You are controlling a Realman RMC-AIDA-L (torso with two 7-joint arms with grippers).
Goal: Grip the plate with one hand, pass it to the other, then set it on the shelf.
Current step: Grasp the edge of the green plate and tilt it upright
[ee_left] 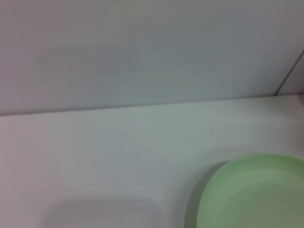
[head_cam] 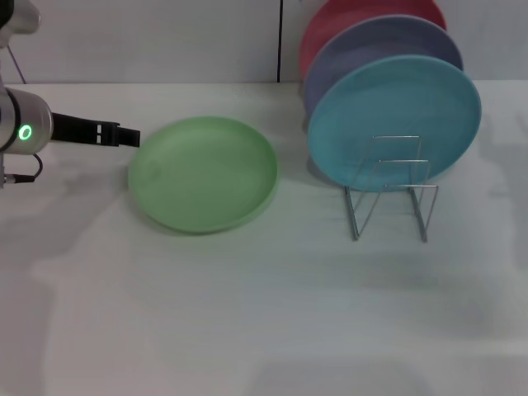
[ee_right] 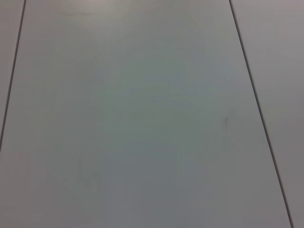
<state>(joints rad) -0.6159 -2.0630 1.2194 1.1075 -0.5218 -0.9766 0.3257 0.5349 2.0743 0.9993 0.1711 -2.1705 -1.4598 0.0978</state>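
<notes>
We see the light green plate (head_cam: 203, 173) lying flat on the white tabletop (head_cam: 247, 313), left of centre, nothing on it. Our left gripper (head_cam: 124, 135) comes in low from the left edge on the arm with the green glowing ring (head_cam: 25, 133); its black tip sits just beside the plate's far-left rim, and we can't confirm contact. Jaws: we cannot tell how far open they are, the tip reads as one dark bar from the head view, and it has hold of nothing that we can see. The left wrist view only catches a slice of the plate (ee_left: 254, 194) resting on the tabletop (ee_left: 104, 156) with the wall behind; own fingers not shown there. The wire shelf (head_cam: 392, 188) stands to the right of the plate, well apart from it. A turquoise-blue plate (head_cam: 394, 120) stands on edge in the shelf, a lavender plate (head_cam: 363, 49) upright just behind it, and a red plate (head_cam: 346, 16) behind that, farthest back. Nearest slots of the shelf hold nothing. Right gripper is not in view from the head; right wrist view shows only a plain panelled surface (ee_right: 142, 118) with thin dark seams.
</notes>
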